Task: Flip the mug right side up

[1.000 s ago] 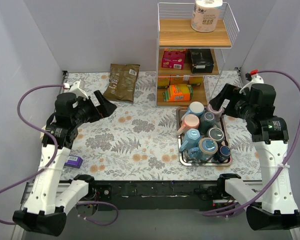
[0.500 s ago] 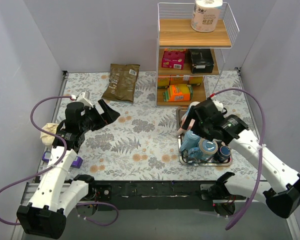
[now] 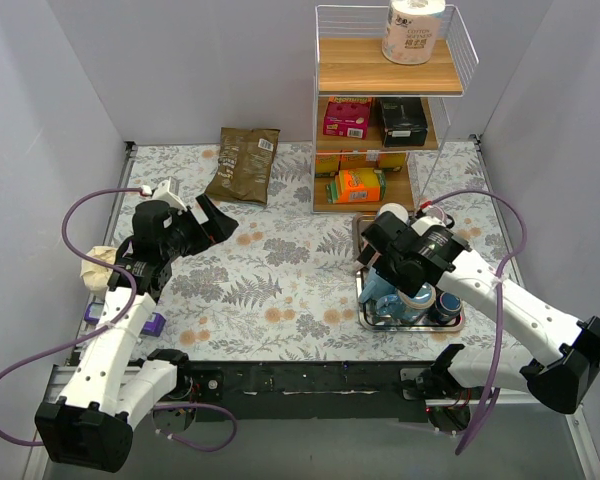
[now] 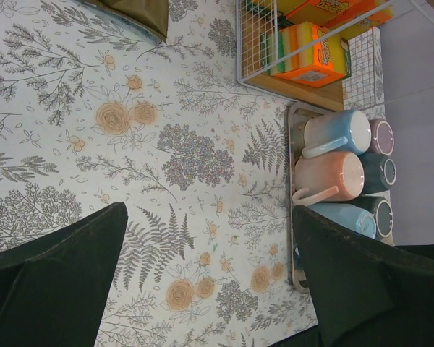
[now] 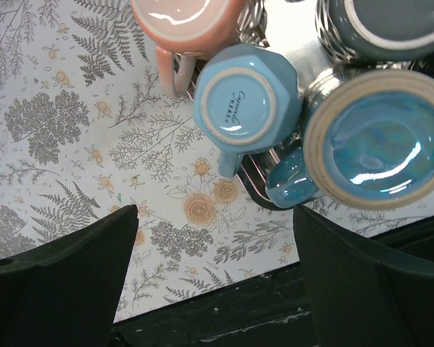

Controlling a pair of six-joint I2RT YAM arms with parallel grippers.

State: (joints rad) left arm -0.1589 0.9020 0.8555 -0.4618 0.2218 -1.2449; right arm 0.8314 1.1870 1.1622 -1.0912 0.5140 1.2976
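Floral-print table [image 3: 280, 270], with a tray [image 3: 363, 322] of mugs at right of the top view. The mug [image 5: 246, 101], light blue, stands inverted at the tray's left edge, stamped base facing the right wrist camera and its axis vertical. Its handle points toward the lower frame, between the fingers. The right gripper [image 5: 215, 217] hangs directly over it, jaws spread wide and holding nothing; the mug sits just above the gap's centre in the wrist view. Other mugs [image 5: 372, 141] crowd its right side. The left gripper [image 4: 210, 275], likewise open and empty, is well apart at left, so the right arm is judged nearer.
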